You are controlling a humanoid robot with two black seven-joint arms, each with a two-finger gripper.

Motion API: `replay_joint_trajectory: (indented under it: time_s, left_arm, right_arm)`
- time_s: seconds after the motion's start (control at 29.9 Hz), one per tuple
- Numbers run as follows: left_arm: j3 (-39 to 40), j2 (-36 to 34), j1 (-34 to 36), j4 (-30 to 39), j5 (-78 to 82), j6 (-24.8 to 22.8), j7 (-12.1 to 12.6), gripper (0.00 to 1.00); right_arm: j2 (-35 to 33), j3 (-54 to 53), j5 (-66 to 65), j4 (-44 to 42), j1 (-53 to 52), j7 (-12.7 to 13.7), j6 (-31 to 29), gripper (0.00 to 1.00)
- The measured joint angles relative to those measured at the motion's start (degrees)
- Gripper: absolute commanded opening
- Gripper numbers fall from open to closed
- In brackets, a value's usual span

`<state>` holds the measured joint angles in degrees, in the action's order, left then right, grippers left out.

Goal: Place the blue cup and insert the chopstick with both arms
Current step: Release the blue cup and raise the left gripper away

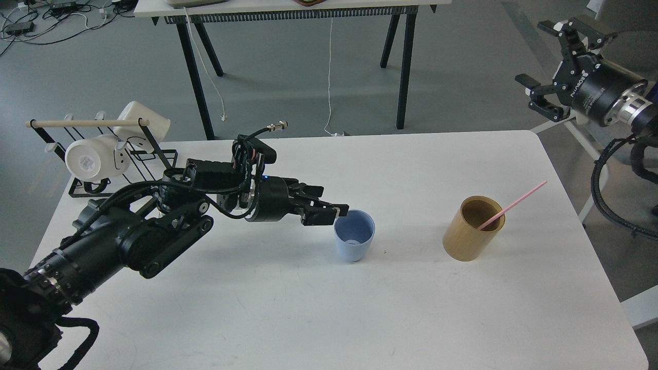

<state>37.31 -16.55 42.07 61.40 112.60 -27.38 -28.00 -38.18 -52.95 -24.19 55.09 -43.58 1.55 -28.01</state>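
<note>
Blue cup upright mid-desk, our left hand near its rim.

Our left hand [343, 211] reaches in from the left to the left rim of the blue cup [354, 235], which stands upright on the white desk [318, 318]; whether its fingers pinch the wall or not we cannot tell. Our right hand [552, 64] hangs wide open off the far right edge, holding nothing. The pink chopstick [512, 206] leans in the tan wooden holder [473, 228], right of the cup, its upper half sticking out to the right. We judge the cup light, thin-walled and easily tipped, so best pinched across its rim wall. The chopstick looks stiff, thin and slippery; take it on the exposed upper shaft.
</note>
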Motion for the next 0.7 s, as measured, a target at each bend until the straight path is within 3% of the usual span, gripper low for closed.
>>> replay_joint_trajectory:
  time_s: [0.23, 0.4, 0.54, 0.7]
  left_arm:
    - [14.71, -0.52, -4.36, 3.87, -25.87, -0.62, 0.00, 0.97]
    - [24.32, 0.56, -10.50, 7.62, -42.22, -0.63, 0.00, 0.98]
    - [27.61, 1.04, -12.64, 8.03, -51.25, -0.62, 0.00, 0.98]
    - [28.23, 1.07, -14.23, 8.11, -53.27, -0.62, 0.00, 0.98]
  right_arm:
    - [-9.59, 0.88, -14.93, 12.21, 0.08, -0.21, -0.02, 0.96]
    - [-21.45, 1.49, -24.17, 25.60, 1.79, -0.48, -0.01, 0.95]
    - [-31.47, 2.03, -31.81, 36.08, 5.16, -0.67, 0.37, 0.95]
    - [-37.44, 2.34, -45.27, 42.93, 11.09, -0.76, 9.69, 0.95]
